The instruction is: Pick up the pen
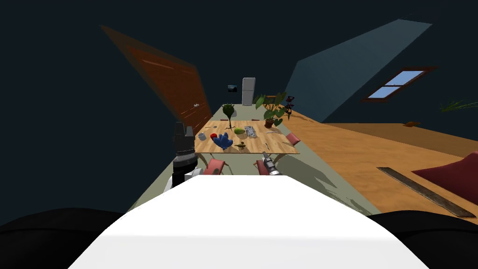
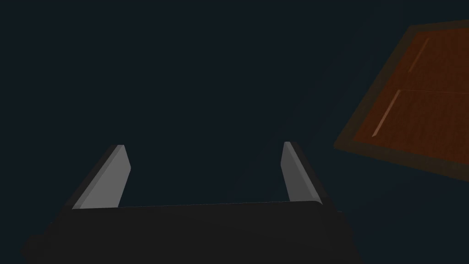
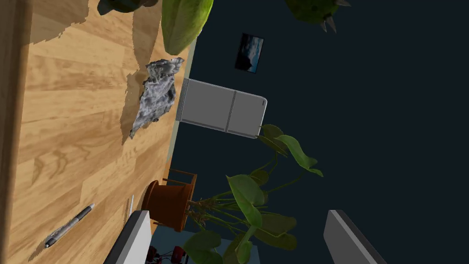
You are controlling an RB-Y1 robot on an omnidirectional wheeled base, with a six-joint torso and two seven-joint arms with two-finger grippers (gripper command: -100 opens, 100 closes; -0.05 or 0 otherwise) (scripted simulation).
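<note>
My right pincer (image 3: 237, 213) hangs released, its two blades spread wide with nothing between them, and it looks level across the table (image 3: 68, 137) rather than down at it. The pen (image 3: 68, 226), dark grey with a lighter tip, lies flat on the wood toward the table's right end, off to the table side of my nearer finger (image 3: 135, 238), not in the gap. As I judge it, doing this step well means tipping the wrist down, bringing the gap over the pen's middle, and turning the blades across its barrel, since a thing so thin and low may roll or slip from a shallow bite.

Beyond the pen a crumpled grey sheet (image 3: 155, 96) lies on the wood, well apart, and a green thing (image 3: 183, 18) lies past that. A potted plant (image 3: 169, 208) stands on the table's far right corner; its leaves may brush my fingers if I swing wide. Red chairs (image 1: 214, 166) are tucked at the near edge. My left pincer (image 2: 203, 145), raised by the table's left end, is also spread and empty.
</note>
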